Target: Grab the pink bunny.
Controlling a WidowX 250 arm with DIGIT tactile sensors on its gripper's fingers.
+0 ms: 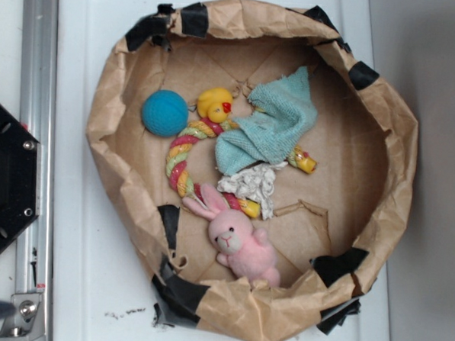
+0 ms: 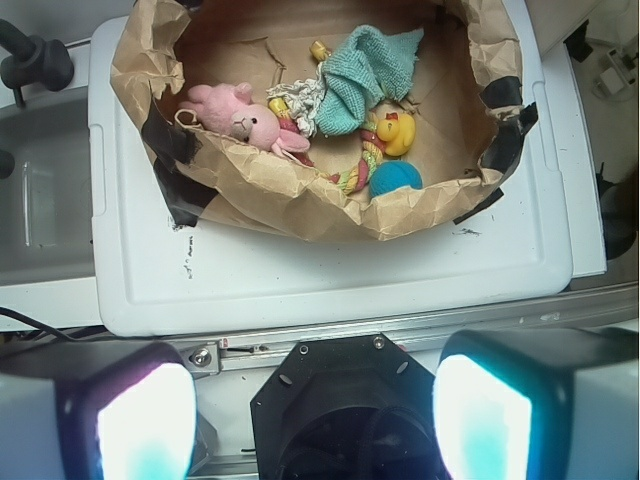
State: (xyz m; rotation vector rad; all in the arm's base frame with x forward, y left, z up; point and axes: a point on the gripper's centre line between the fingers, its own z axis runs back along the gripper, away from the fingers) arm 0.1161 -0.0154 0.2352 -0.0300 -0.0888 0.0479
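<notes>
Now pink bunny (image 1: 237,243) (image 2: 245,119) near paper rim (image 1: 239,312) (image 2: 300,195); jaws apart, outside.

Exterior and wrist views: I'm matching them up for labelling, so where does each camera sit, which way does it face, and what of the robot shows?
Exterior: overhead, looking straight down into the paper-walled bin; only the robot's black base shows at left.
Wrist: on the arm, well back from the bin, looking forward and down; the hand with both fingers spread fills the bottom.
Shared: pink bunny, yellow duck, blue ball, teal cloth.
</notes>
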